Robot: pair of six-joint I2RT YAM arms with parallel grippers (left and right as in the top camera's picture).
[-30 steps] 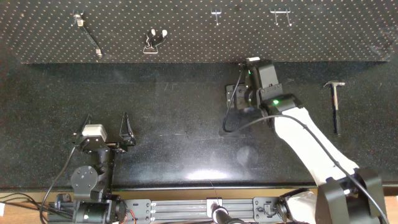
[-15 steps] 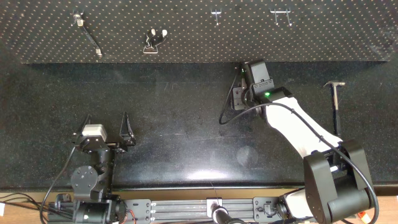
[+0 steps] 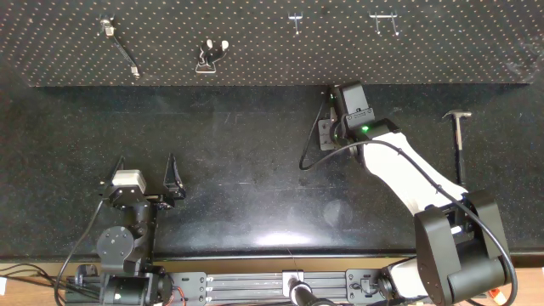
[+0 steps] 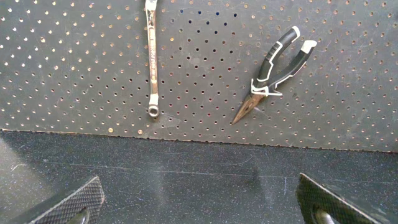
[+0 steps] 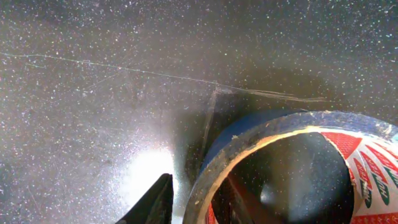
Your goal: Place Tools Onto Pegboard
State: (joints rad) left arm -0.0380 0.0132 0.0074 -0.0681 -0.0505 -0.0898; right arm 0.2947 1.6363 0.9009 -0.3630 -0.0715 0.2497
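**Hazards, largest item first.** The pegboard (image 3: 255, 42) filled the upper band of the top view. The right gripper (image 3: 340, 92) sat at its lower edge, right of centre, so a careless lift would probably knock the wrist against the board. The table (image 3: 255, 170) below was dark and glossy, and a loosely held tool could skid on it rather than rise. Whether the right gripper was clamped on the roll (image 5: 249, 132) could not be told. A bite on one wall alone might let the roll swing or drop in transit. The left gripper (image 3: 144, 163), at lower left, stood spread and empty, too far off to help. The hammer (image 3: 459, 144) lay flat near the right edge, head toward the board; its weight at one end would likely tip it in a shaft grasp. The wrench (image 3: 123, 49) and pliers (image 3: 209, 56) already hung at upper left. The two bare hooks (image 3: 295, 19), at upper centre and upper right, were small targets, and a misjudged approach would miss them.

**Appearance.** The roll occupied the lower right of the right wrist view, against the speckled table. It showed a blue outer wall, a dark hollow, a red-and-white printed core and a thin pale rim.
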